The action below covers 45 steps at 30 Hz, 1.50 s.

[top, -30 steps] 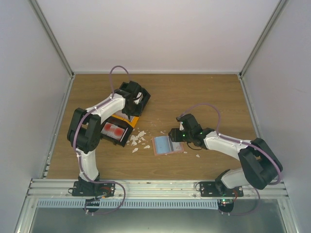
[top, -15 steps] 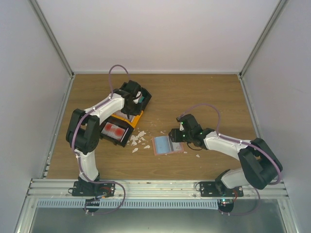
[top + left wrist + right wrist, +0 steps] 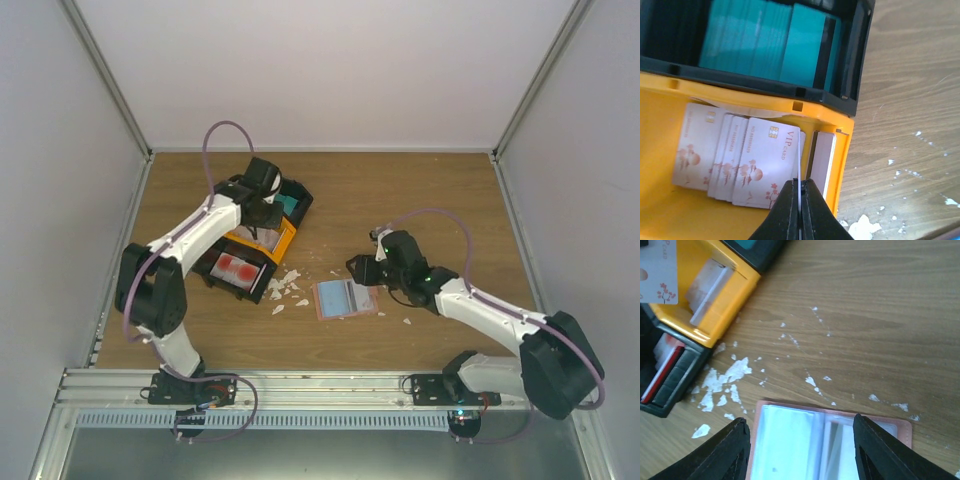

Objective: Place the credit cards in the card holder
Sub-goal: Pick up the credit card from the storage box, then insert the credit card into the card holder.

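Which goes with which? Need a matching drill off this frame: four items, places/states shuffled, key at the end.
Things:
1. left gripper
2. right gripper
3. teal cards
4. card holder

Places or states:
A. lying flat on the table, clear pockets up
B. stacked in a black bin
C. shut on a pale card
D. open, nothing between its fingers, over the holder

Pairs: 1-C, 2-D, 3-B, 4-A
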Available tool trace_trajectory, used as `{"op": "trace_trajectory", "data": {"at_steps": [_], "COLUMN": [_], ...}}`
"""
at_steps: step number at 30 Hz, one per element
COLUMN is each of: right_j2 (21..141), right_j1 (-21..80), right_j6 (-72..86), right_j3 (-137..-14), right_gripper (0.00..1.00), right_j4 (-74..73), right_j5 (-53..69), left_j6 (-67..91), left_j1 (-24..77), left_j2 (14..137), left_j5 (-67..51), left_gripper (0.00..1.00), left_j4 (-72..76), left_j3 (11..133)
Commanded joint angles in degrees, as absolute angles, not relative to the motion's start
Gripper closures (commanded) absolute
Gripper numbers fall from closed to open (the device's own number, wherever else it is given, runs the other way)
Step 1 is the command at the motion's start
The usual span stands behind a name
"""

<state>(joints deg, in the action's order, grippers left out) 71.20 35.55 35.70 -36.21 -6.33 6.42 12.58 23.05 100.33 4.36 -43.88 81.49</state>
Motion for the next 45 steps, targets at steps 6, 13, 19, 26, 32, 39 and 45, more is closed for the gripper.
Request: {"op": "trace_trajectory", "data": {"at_steps": [6,13,19,26,32,39,45], "right_j2": [63.3,61.5,62.2,66.3,67.1,66.4,64.2], "right_j1": [35.2,35.2,35.2,35.3,35.3,35.2,35.2], "right_j6": [31.5,37.9,41.1,46.2,49.2,53.5,53.3], "right_j3": [-38.5,-41.9,-45.8,-47.4,-46.8,-45.4,-45.6], "right_gripper": [0.44,0.37,0.34,0.45,0.73,0.99,1.0], "right_j4": [-0.5,10.0,8.4,14.2,18.7,24.4,23.4], "right_j5": [19.1,32.5,32.4,39.1,41.4,42.7,41.2], "left_j6": [14.6,17.7,23.6,31.2,33.7,33.1,31.3], "left_j1": [22.5,22.4,22.5,22.4,22.5,22.4,22.2], "left_j2": [84.4,78.7,76.4,75.1,74.0,72.4,70.4], "left_j5": [-11.7,-38.9,-54.1,-59.9,-60.9,-60.6,-60.2], "left_gripper": [1.0,1.0,1.0,1.0,1.0,0.74,0.76], "left_j4": [-36.0,-27.6,-19.9,-12.3,-9.8,-11.3,-12.2], "left_j3": [78.3,75.6,72.4,69.3,67.6,66.3,64.1]}}
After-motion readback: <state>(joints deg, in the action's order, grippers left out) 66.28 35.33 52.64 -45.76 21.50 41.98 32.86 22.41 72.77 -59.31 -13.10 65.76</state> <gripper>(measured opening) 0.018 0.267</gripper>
